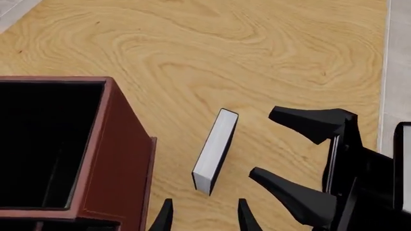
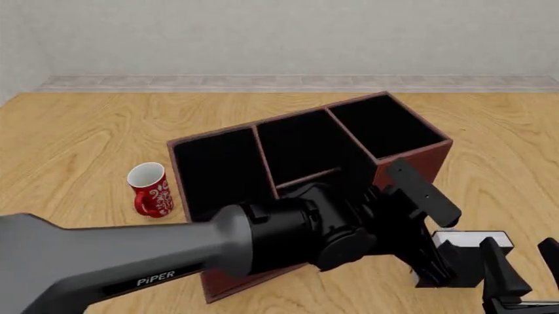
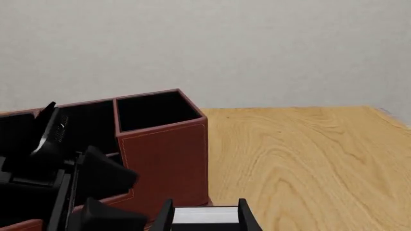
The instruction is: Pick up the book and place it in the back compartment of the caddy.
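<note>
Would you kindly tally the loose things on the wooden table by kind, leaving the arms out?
Black-covered hardback book with white page edges: 1
Red mug with white pattern: 1
Dark reddish-brown partitioned caddy box: 1
Total: 3

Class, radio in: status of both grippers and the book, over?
Left gripper open, near book. Right gripper open, facing book, no contact. Book standing on table beside caddy.

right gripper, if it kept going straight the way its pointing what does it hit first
Most likely the book: it sits between the right gripper's open fingertips. Beyond it stands the caddy wall, though depth is hard to judge.
</note>
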Tool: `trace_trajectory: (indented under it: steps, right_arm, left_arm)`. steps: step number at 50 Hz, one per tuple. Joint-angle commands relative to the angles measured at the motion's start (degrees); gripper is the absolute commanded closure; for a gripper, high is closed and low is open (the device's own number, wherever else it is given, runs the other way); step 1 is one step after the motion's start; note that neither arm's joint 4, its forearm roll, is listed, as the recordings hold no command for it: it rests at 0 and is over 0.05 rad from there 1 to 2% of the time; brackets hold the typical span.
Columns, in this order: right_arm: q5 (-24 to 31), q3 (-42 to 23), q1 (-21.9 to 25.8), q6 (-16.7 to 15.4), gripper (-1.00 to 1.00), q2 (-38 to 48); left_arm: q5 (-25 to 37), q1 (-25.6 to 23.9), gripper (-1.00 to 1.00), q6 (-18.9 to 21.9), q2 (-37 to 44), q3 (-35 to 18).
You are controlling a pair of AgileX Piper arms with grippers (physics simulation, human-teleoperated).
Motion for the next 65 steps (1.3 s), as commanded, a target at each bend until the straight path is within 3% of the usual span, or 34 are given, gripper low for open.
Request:
trace_trajectory:
  steps: [1,23,45,50,65]
  right_arm:
    - [0.2,-0.1,0.0,0.1,-1.0,0.0]
    - [-0.4,0.1,0.0,0.0,-1.0,0.3]
    - [-0.1,0.0,0.0,0.0,-1.0,0.1]
    - [-0.3,0.1,0.0,0.1,-1.0,0.3]
    - [0.0,0.0,0.0,0.1,-1.0,0.1]
  left_arm:
    - [1.3,0.8,-1.0,1.1,3.4,-2.8]
    - [4.1,0.9,-1.0,6.0,9.3,-8.5]
    - [4.7,-0.4,-1.0,5.6,12.8,-11.2]
    - [5.5,-1.6,-1.0,3.3,13.5,-12.5]
    - [5.8,-1.9,-1.0,4.3,16.8,-14.6]
